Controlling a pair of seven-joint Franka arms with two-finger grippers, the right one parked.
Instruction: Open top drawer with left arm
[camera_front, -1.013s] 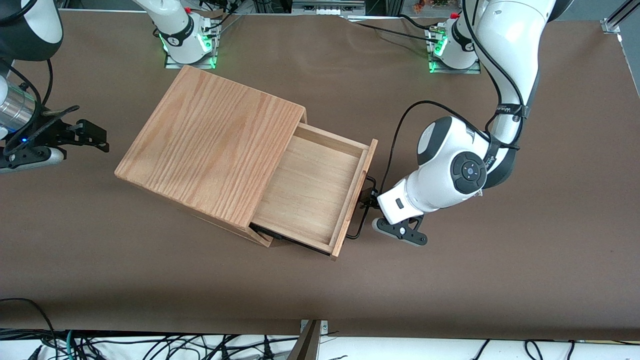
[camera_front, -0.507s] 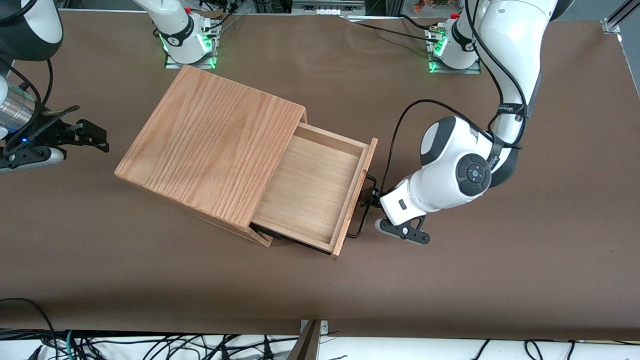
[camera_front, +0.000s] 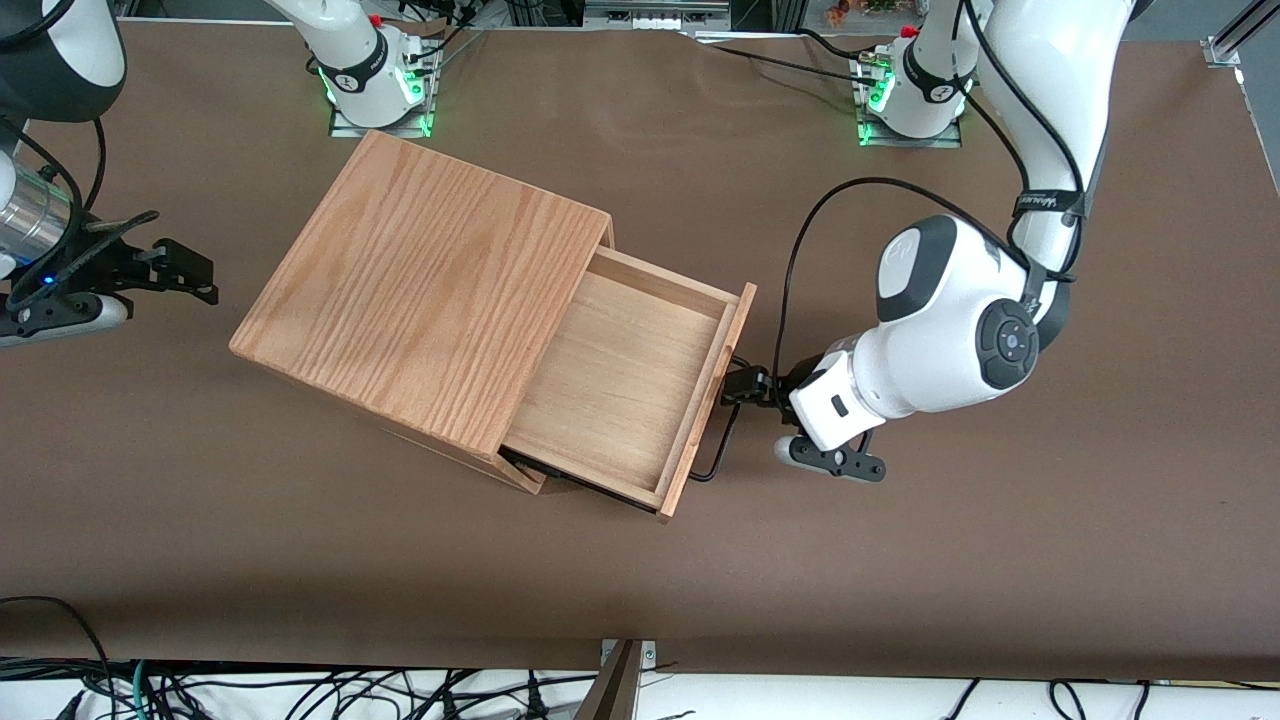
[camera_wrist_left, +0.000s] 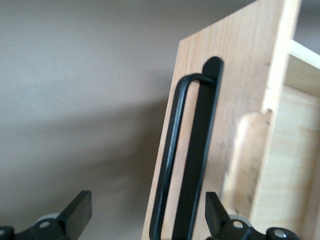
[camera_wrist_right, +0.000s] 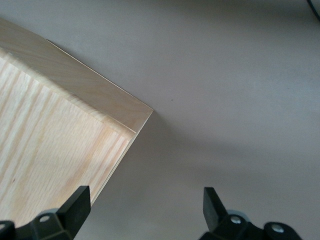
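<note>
The top drawer (camera_front: 628, 390) already stands well out of the cabinet (camera_front: 420, 290), its pale floor bare and open to view, so the pull looks as good as finished. What matters now is how the gripper (camera_front: 757, 386) sits against the handle (camera_front: 722, 420). It hangs just in front of the drawer's front panel (camera_front: 712, 395), on the working arm's side of it, level with the thin black wire. In the wrist view the two fingers (camera_wrist_left: 75, 215) are spread wide, one to each side of the handle (camera_wrist_left: 170, 160), and neither seems to press on it. I judge the grip let go, with the wire loose in the gap between them.

The handle's long axis runs along the front panel, slanting from near the front camera up and away from it, and the fingers straddle it across that line. To come clear, I'd say the hand must draw straight back, away from the panel and toward the working arm's end of the table (camera_front: 1100, 520); a sideways slide along the wire would likely catch one of its bent ends.

Nothing lies on the brown table around the hand. The black cable (camera_front: 800, 250) loops above the wrist of the left arm (camera_front: 950, 330), clear of the drawer. Farther from the camera, the cabinet's oak-grain top and the two arm bases (camera_front: 905, 95) stand well apart from the work.
</note>
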